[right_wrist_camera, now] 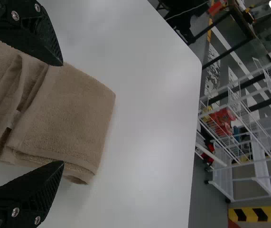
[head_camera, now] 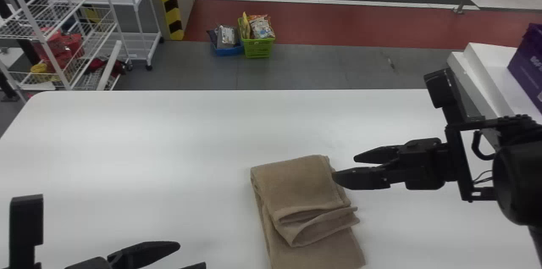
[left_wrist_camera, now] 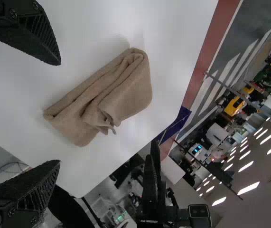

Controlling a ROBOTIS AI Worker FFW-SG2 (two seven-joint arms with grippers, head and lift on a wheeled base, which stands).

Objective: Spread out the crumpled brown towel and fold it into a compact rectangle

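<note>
I have the brown towel (head_camera: 302, 186) on the white table (head_camera: 127, 142), right of the middle from where I look down, partly folded into a layered bundle. Its near end runs out of the head view at the bottom edge, so I can't judge from there how far that end reaches. The upper layer lies over the lower one, and the flap toward me gapes in a loose roll; what is tucked inside that dark fold I can't make out. My right gripper (head_camera: 344, 167) is level above the table at the towel's right side, its two fingers spread well apart with nothing held between them. One fingertip overlaps the towel's edge in the head view, and I can't tell whether it touches the cloth or hangs over it. In the right wrist view the towel is cut off at the picture's border, and one finger hides a bit of its edge. My left gripper (head_camera: 192, 256) sits low at the near side, left of the towel and well apart from it, partly cropped by the head view's bottom edge; the left wrist view gives me its fingers wide open and empty. Beyond the table, a green basket (head_camera: 258, 48) holds bags whose contents I can't identify.
</note>
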